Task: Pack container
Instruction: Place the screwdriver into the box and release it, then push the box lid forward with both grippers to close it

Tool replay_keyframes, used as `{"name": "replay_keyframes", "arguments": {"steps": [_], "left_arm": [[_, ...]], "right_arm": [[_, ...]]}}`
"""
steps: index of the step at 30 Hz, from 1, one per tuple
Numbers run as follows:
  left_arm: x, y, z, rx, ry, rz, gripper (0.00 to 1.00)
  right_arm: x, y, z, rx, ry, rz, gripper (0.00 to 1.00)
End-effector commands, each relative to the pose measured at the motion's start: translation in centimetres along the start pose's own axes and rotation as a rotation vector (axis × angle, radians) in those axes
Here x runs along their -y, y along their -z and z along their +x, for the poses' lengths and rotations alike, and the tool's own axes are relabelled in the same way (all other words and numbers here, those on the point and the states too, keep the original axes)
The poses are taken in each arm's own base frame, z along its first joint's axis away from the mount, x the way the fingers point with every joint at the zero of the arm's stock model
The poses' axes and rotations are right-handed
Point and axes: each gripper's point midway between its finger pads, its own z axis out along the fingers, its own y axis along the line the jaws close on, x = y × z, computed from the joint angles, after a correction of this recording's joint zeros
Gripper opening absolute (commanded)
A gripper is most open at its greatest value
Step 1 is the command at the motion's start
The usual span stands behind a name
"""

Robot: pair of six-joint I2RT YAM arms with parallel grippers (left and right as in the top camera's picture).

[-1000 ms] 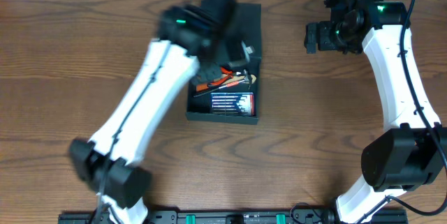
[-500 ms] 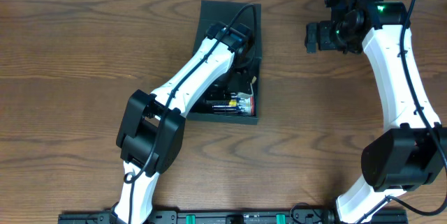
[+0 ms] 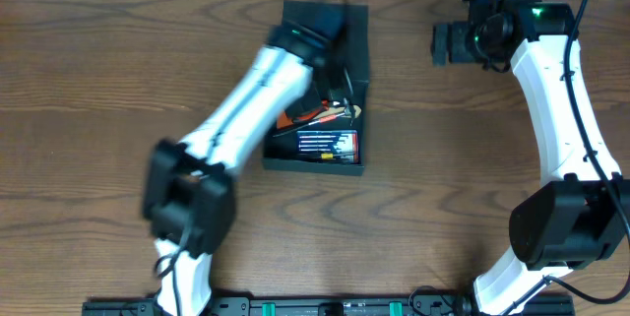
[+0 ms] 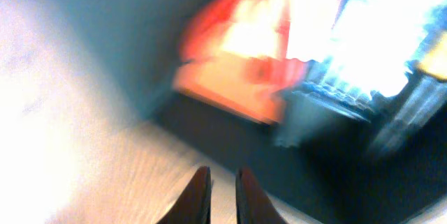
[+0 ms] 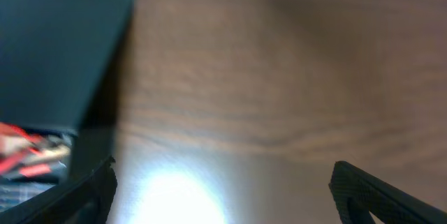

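The container (image 3: 311, 165) is a dark teal-green box at the table's middle, its flap lid (image 3: 352, 42) lying open at the back. Inside lie orange-handled pliers (image 3: 313, 112) and a blue case of bits (image 3: 327, 143). My left gripper (image 3: 325, 25) hovers over the lid end, blurred by motion. In the left wrist view its fingers (image 4: 222, 185) are close together with nothing between them, above the box edge and the orange tools (image 4: 234, 77). My right gripper (image 3: 442, 43) is open and empty over bare table right of the box, which shows at the left of its view (image 5: 59, 49).
The wood table (image 3: 98, 90) extends to the left, right and front of the box. The right arm's white links (image 3: 556, 109) run down the right side. The left arm's base stands at the front left (image 3: 182, 208).
My left arm reached down into the box half a second ago and has since drawn back toward the lid end, uncovering the pliers and bit case. My right gripper shifted slightly toward the back.
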Motion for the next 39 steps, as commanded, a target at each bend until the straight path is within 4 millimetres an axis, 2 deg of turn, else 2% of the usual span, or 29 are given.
{"name": "replay_keyframes", "arguments": {"steps": [1, 4, 7, 8, 9, 12, 15, 20, 26, 32, 39], "left_arm": [[-7.8, 4.5, 3.8, 0.141, 0.47, -0.129, 0.12], [-11.5, 4.1, 5.4, 0.332, 0.731, 0.0, 0.06], [-14.2, 3.2, 6.4, 0.508, 0.914, 0.177, 0.06], [-14.8, 2.8, 6.7, 0.554, 0.96, 0.234, 0.06], [-15.3, 2.4, 6.9, 0.598, 1.0, 0.292, 0.06], [-16.0, 1.1, 6.9, 0.702, 1.085, 0.476, 0.06], [-15.8, -0.9, 6.5, 0.712, 1.13, 0.573, 0.06], [-14.2, -5.2, 5.4, 0.654, 1.175, 0.692, 0.06], [-12.2, -9.6, 4.3, 0.599, 1.222, 0.82, 0.06], [-10.1, -12.1, 2.5, 0.563, 1.203, 0.88, 0.06], [-8.4, -13.5, -0.2, 0.559, 1.139, 0.886, 0.06]], "right_arm": [[-2.3, -1.3, -0.8, 0.013, -0.039, -0.152, 0.91], [-3.4, -3.7, -0.9, -0.013, -0.117, -0.23, 0.61], [-4.5, -6.7, -0.1, -0.075, -0.195, -0.308, 0.18], [-4.9, -7.7, 0.2, -0.099, -0.22, -0.341, 0.07], [-5.4, -8.6, 0.5, -0.117, -0.238, -0.371, 0.01], [-7.1, -11.1, 1.2, -0.165, -0.262, -0.495, 0.01], [-8.2, -12.6, 1.6, -0.184, -0.268, -0.581, 0.01], [-8.2, -14.8, 2.2, -0.206, -0.301, -0.59, 0.01], [-8.2, -16.1, 2.8, -0.221, -0.305, -0.591, 0.01], [-8.9, -17.3, 2.7, -0.21, -0.293, -0.636, 0.01], [-10.3, -18.4, 2.3, -0.189, -0.295, -0.675, 0.01]]}}
